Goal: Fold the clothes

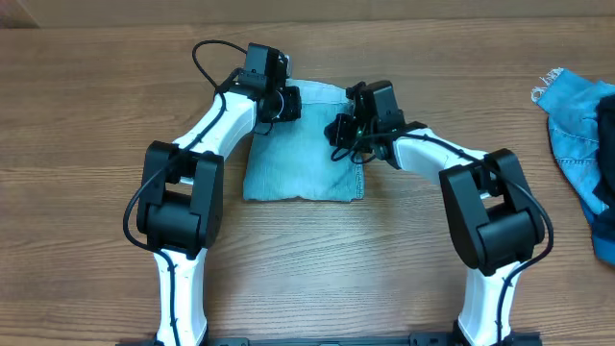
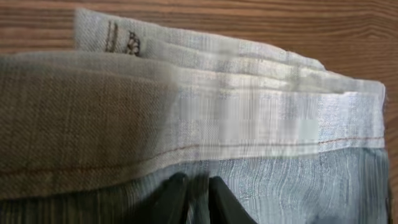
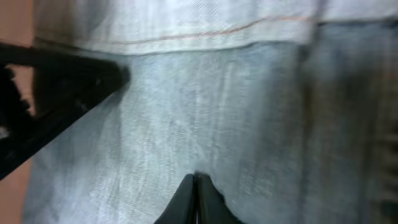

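The pale light-blue jeans [image 1: 303, 159] lie folded into a compact rectangle at the table's centre. My left gripper [image 1: 284, 104] is at their far left corner. In the left wrist view its fingers [image 2: 196, 190] are nearly together with a thin strip of denim between them, just below the stacked folded layers and stitched hem [image 2: 249, 134]. My right gripper [image 1: 344, 132] is over the jeans' right part. In the right wrist view its fingertips [image 3: 198, 179] are pressed together and rest on the flat denim [image 3: 205, 112]. The left arm's fingers [image 3: 74, 84] show at left.
A medium-blue denim garment with frayed white edges [image 1: 581, 135] lies crumpled at the table's far right edge. Bare wooden tabletop [image 1: 96, 115] surrounds the folded jeans. Both arm bases stand at the near edge.
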You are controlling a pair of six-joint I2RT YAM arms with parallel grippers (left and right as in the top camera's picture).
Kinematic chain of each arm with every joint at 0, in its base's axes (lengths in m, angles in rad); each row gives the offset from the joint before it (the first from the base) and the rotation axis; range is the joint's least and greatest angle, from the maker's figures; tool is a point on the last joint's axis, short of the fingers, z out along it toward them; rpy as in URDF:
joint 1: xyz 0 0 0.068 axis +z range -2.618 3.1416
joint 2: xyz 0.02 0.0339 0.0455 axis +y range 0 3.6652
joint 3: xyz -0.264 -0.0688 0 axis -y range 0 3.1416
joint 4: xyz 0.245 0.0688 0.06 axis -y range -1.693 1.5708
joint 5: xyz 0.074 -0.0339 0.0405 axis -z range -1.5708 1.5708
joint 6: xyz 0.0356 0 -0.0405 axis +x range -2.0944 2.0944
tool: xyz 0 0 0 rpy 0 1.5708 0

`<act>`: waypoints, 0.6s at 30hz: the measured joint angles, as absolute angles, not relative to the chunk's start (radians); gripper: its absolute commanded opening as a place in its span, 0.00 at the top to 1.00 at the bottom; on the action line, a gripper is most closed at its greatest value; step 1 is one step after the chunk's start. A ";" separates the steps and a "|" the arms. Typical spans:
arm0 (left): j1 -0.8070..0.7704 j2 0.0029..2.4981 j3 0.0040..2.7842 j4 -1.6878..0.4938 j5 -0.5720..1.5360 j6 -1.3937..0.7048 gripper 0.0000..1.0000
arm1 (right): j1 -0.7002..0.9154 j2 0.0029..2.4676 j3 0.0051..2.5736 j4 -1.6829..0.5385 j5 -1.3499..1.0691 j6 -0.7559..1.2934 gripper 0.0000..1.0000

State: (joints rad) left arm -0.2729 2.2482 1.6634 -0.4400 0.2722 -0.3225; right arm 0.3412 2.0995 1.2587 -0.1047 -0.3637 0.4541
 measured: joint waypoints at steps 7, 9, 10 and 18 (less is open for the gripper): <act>-0.259 2.248 1.666 -0.461 0.283 -0.312 0.85 | 0.161 2.099 1.268 -0.219 -0.347 0.396 0.96; -0.239 2.248 1.675 -0.489 0.302 -0.303 0.81 | 0.086 2.096 1.266 -0.250 -0.361 0.356 0.96; -0.226 2.248 1.683 -0.505 0.311 -0.295 0.79 | 0.051 2.086 1.266 -0.282 -0.360 0.327 0.96; -0.153 2.135 1.756 -0.676 0.319 -0.243 0.59 | 0.073 1.798 1.253 -0.532 -0.381 0.210 0.96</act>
